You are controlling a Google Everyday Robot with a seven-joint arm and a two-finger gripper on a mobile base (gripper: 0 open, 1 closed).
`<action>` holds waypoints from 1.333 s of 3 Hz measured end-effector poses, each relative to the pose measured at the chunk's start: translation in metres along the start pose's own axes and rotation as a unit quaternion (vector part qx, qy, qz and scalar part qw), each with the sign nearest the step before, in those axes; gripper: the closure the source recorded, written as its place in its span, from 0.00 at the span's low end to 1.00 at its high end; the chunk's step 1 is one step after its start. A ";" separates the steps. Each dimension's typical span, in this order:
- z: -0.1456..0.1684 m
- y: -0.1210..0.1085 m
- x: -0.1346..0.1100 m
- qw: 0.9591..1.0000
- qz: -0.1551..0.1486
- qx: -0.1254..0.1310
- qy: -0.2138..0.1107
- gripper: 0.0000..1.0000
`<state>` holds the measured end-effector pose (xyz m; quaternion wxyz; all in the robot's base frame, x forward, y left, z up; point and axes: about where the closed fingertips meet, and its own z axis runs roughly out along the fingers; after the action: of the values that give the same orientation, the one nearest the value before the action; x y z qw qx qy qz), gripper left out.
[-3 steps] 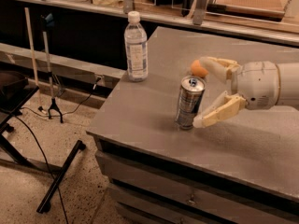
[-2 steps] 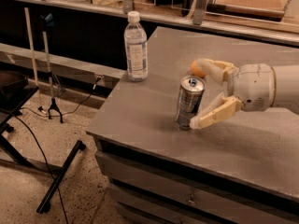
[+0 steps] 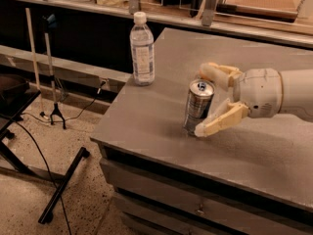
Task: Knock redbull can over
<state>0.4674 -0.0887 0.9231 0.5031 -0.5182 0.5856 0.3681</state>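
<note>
Two fingers (image 3: 222,120) of our gripper (image 3: 200,101) are spread apart, straddling the redbull can (image 3: 197,109), which stands approx. upright nr the table (image 3: 146,126) front edge.

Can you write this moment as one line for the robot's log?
redbull can: standing on gray table | gripper: open, fingers either side of can | water bottle: apart, at table edge

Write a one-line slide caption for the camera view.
Open gripper brackets the standing redbull can on the grey table.
</note>
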 end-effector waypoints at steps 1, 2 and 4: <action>0.010 0.008 0.003 1.000 -0.004 -0.010 -0.021 0.00; 0.010 0.009 0.003 1.000 -0.004 -0.010 -0.021 0.00; 0.014 0.010 0.000 1.000 -0.007 -0.014 -0.021 0.41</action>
<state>0.4602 -0.0735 0.9189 0.5104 -0.5214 0.5663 0.3833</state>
